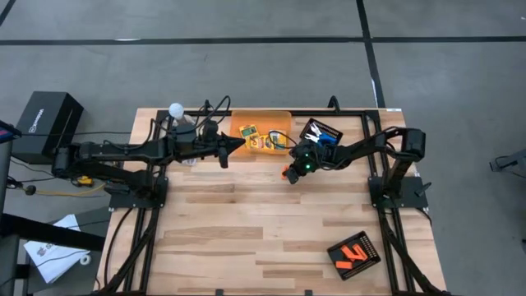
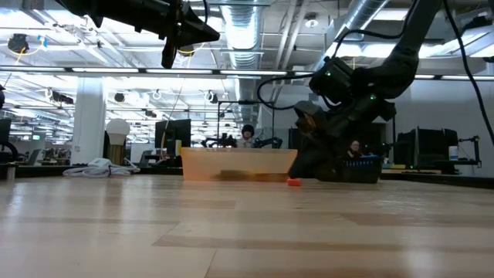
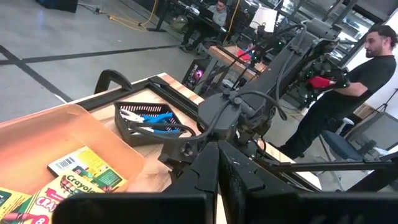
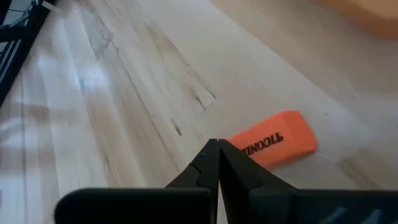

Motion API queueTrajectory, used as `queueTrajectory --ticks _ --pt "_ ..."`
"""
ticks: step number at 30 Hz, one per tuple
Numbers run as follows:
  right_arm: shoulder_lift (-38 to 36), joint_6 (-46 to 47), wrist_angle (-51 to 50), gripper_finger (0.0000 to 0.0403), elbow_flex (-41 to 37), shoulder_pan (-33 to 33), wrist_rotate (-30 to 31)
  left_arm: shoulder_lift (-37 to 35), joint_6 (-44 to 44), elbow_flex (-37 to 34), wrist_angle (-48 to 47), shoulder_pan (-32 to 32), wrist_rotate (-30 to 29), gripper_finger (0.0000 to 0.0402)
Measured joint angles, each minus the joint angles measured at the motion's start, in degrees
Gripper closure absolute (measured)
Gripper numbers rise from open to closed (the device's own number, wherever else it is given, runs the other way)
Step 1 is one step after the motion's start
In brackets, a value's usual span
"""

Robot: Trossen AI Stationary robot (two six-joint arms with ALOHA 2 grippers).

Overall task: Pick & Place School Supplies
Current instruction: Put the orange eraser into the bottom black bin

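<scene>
The right gripper (image 1: 289, 173) hangs low over the bench (image 1: 246, 230), just in front of the orange bin (image 1: 283, 117). In the right wrist view its fingers (image 4: 214, 163) are pressed together to a point, with nothing between them, and the orange eraser (image 4: 273, 147) lies flat on the wood just beyond the tips. The eraser is not held; in the low view it shows as a small red-orange piece (image 2: 294, 182) resting on the bench by the bin's corner, under the arm. With the fingers closed, they would have to spread before they could straddle it, so this looks like the lining-up stage of a pick and not a grasp.

The left gripper (image 1: 237, 145) is held high, near the bin's left end, its fingers (image 3: 217, 174) shut and empty. It appears to be waiting clear of the right arm's work.

The bin already holds crayon boxes (image 1: 250, 130), lying flat on its floor, which suggests it is the place where supplies are gathered. Behind the right gripper stands a black tray (image 1: 320, 131) with blue-handled scissors (image 3: 152, 118) laid in it. A second black tray (image 1: 355, 254) with orange pieces (image 1: 352, 253) sits well apart at the near right corner of the bench.

A person (image 3: 348, 87) stands in the room beyond the bench.
</scene>
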Motion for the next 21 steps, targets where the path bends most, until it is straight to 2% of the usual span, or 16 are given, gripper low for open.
queueTrajectory --ticks 21 --pt "-0.27 -1.70 -7.35 0.0403 0.12 -1.51 -4.26 0.00 -0.18 0.02 -1.56 0.00 0.51 0.0402"
